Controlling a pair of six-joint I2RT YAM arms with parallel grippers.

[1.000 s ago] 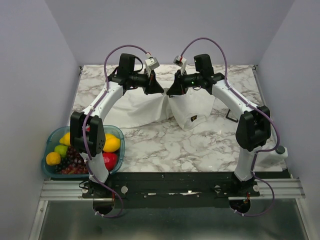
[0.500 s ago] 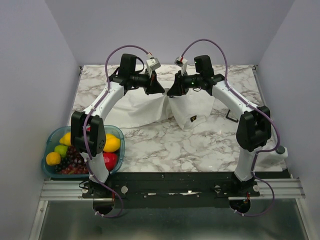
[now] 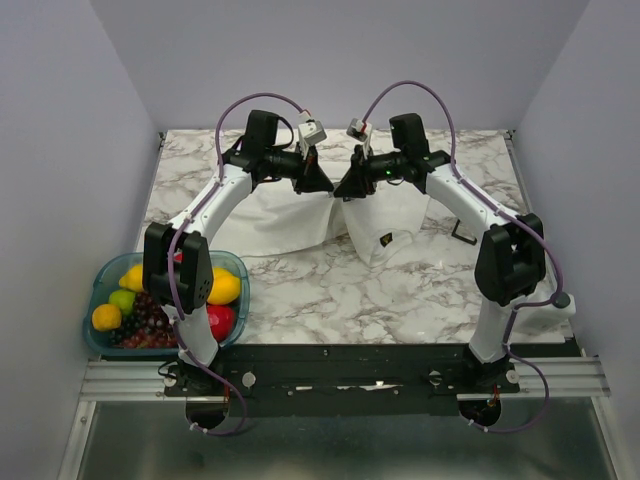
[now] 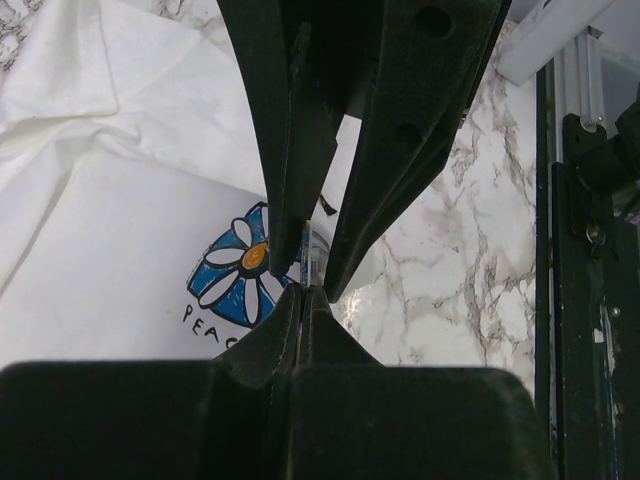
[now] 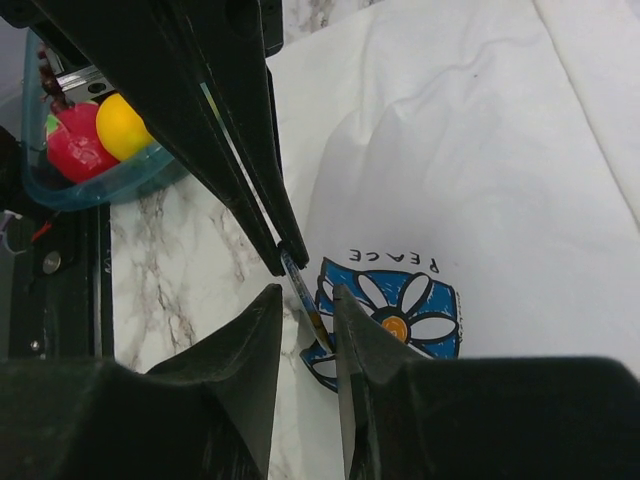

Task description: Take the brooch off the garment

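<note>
Fruit (image 3: 222,286), yellow, green and red pieces beside dark grapes, is sitting in a clear blue-green plastic bowl (image 3: 98,272) at the near left corner of the white-and-grey marble table (image 3: 400,290). Beyond it the left arm is arching toward the far middle, over the large white soft cloth garment (image 3: 270,225) that is lying spread across the table.

The left gripper (image 5: 285,258) is pointing nearly level above the middle of the cloth with its fingers pressed together. They are pinching the upper end of a thin blue-and-yellow sliver (image 5: 303,298). The sliver's lower end is meeting the rim of the printed flower, which has white petals on blue and a yellow centre. The flower is printed on the garment close to the cloth's edge, with the word PEACE beside it. I cannot tell whether the sliver is the brooch.

Facing it, the right gripper (image 5: 303,292) is holding its fingers apart, one on each side of the sliver, and is clamping nothing. Further right, a small dark diamond logo (image 3: 388,238) is showing on the garment's near fold. A small black square frame (image 3: 462,232) is lying on the marble beside the right arm.
</note>
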